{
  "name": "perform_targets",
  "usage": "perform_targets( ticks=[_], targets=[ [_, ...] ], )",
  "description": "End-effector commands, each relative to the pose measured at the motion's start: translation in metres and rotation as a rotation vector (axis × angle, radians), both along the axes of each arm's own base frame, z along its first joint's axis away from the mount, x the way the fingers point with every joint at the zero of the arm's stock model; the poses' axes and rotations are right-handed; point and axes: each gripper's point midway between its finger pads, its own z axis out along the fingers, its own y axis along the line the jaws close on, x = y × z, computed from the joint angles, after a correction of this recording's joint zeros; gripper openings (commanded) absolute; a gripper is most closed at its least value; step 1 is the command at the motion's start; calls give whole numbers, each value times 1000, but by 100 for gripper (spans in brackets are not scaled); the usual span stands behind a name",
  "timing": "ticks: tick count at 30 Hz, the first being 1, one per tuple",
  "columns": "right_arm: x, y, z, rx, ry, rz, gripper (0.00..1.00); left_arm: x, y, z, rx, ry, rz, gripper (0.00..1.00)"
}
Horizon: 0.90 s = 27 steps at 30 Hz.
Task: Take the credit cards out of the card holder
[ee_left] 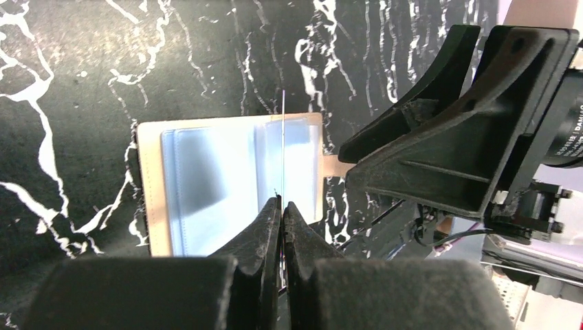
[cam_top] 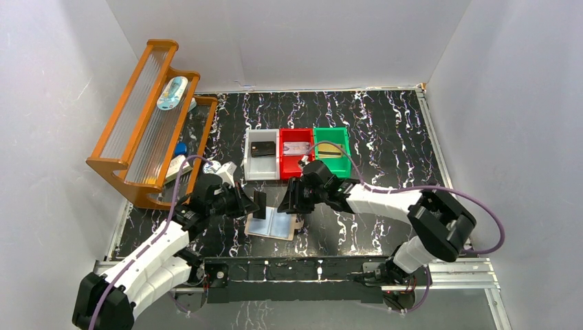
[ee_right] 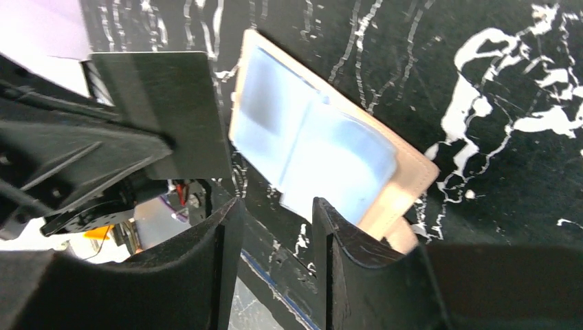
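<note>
The card holder lies open, pale blue pockets up, by the middle of the worktop's near edge; its long axis runs left to right, slightly skewed, strap tab rightward; over it the left gripper pinches a dark card upright; the right gripper hangs spread and empty; beyond stand a grey bin, red bin and green bin; an orange rack fills the far left corner.

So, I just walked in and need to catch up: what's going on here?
The left claw is shut on a dark card, held on edge over the open card holder. The right claw hangs open beside it, holding nothing. The grey bin, red bin and green bin behind each hold a flat card-like item.
</note>
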Motion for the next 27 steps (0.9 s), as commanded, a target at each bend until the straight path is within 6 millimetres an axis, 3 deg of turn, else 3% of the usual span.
perform_targets(
  ticks=[1,7,14,20,27],
  targets=[
    [17,6,35,108,-124,-23,51,5,-13,25,-102,-68,-25,0],
    [22,1,59,251,-197,-69,61,-1,-28,41,-238,-99,-73,0],
    [14,10,90,387,-237,8,63,-8,-44,59,-328,-123,-182,0],
    [15,13,95,454,-194,13,46,-13,-52,77,-381,-153,-257,0],
    [10,16,99,507,-155,43,34,-12,-50,69,-337,-134,-262,0]
  ],
)
